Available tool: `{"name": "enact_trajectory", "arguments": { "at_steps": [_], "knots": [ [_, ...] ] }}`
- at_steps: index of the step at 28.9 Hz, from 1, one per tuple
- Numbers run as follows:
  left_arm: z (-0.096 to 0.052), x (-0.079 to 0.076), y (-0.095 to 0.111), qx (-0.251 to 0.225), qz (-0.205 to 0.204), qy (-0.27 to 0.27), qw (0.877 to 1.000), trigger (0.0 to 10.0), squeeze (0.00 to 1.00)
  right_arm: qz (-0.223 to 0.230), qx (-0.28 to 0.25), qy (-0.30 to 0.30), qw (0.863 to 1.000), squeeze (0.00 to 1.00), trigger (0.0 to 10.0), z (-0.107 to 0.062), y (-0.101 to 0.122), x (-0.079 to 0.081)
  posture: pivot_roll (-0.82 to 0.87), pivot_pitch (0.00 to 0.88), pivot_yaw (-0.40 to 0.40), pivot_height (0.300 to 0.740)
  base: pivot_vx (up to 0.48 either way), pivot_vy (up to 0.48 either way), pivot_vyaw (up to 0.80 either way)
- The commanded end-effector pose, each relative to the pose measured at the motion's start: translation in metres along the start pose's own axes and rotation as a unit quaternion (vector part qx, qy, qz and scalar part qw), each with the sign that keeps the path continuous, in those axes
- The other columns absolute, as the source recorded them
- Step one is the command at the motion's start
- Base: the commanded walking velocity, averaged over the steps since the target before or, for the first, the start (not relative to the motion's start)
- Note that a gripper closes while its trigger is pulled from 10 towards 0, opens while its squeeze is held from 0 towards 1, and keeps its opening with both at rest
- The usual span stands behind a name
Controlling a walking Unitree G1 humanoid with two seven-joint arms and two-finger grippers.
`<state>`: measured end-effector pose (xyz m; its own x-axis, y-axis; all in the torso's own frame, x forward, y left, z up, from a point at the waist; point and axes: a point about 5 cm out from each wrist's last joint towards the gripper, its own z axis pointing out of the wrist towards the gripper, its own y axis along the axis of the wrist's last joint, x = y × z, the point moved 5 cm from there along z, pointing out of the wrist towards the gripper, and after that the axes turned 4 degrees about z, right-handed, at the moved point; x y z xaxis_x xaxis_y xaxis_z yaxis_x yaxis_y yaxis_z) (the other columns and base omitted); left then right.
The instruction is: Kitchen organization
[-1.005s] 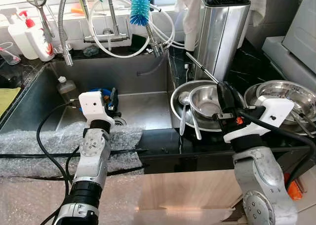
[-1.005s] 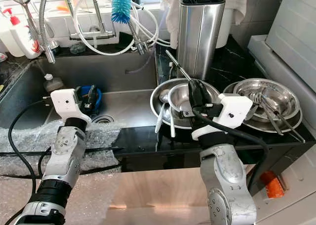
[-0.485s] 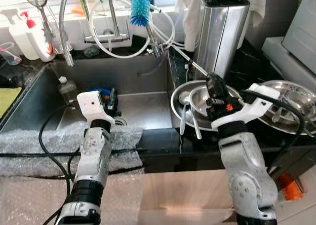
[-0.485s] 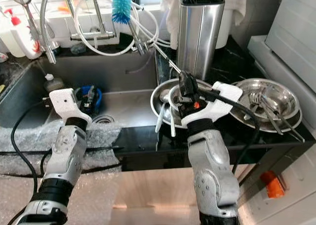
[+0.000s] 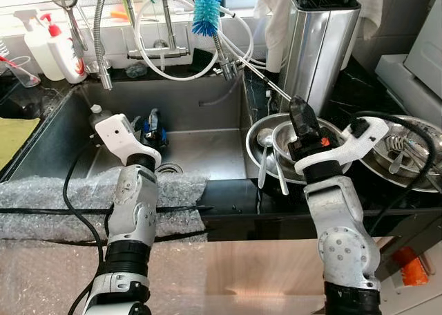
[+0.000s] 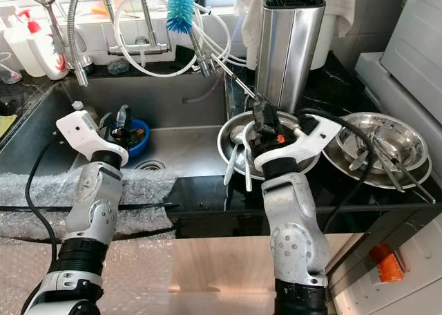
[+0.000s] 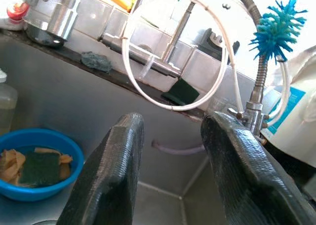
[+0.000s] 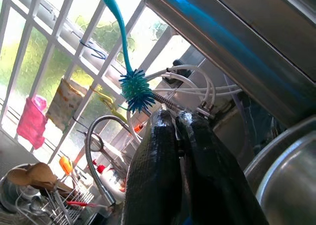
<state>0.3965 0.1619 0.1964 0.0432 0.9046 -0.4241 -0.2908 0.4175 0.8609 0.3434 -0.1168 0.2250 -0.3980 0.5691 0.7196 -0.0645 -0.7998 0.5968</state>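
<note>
Steel bowls point(image 5: 293, 146) nested on black counter point(image 5: 228, 194) right of sink point(image 5: 193, 139), two spoons point(image 5: 266, 164) leaning over their front rim. Thin metal rod point(image 5: 266, 86) slants up from above the bowls toward the faucet hoses; right gripper point(image 5: 298, 115) pinched closed on its lower part. Second stack of steel bowls point(image 5: 407, 146) further right, utensils inside. Tall steel knife block point(image 5: 314, 42) upright behind bowls.

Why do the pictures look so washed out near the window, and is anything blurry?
Daylight behind the sink overexposes the window in the right wrist view and whitens the background behind the faucet in the left wrist view. In both wrist views the near black fingers look soft. In the eye views the steel knife block and bowls carry bright glare; focus is otherwise sharp.
</note>
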Motion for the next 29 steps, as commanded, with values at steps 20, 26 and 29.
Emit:
{"name": "enact_trajectory", "arguments": {
  "at_steps": [20,26,29],
  "knots": [
    [0.004,-0.012,0.016,-0.008,-0.061,-0.014,0.998,10.0,0.00,0.105,0.011,0.084,0.991,0.00,10.0,-0.004,0.011,0.025,-0.03,0.030,0.069,0.740,0.000,0.000,0.00],
    [0.003,-0.012,0.015,-0.007,-0.072,-0.012,0.997,10.0,0.00,0.105,0.012,0.110,0.988,0.00,10.0,-0.002,0.014,0.042,-0.03,0.027,0.066,0.740,0.000,0.000,0.00],
    [0.003,-0.013,0.014,-0.004,-0.075,-0.013,0.997,10.0,0.00,0.096,0.018,0.127,0.987,0.00,10.0,-0.003,0.014,0.050,-0.04,0.025,0.067,0.740,0.000,0.000,0.00]
  ]
}}
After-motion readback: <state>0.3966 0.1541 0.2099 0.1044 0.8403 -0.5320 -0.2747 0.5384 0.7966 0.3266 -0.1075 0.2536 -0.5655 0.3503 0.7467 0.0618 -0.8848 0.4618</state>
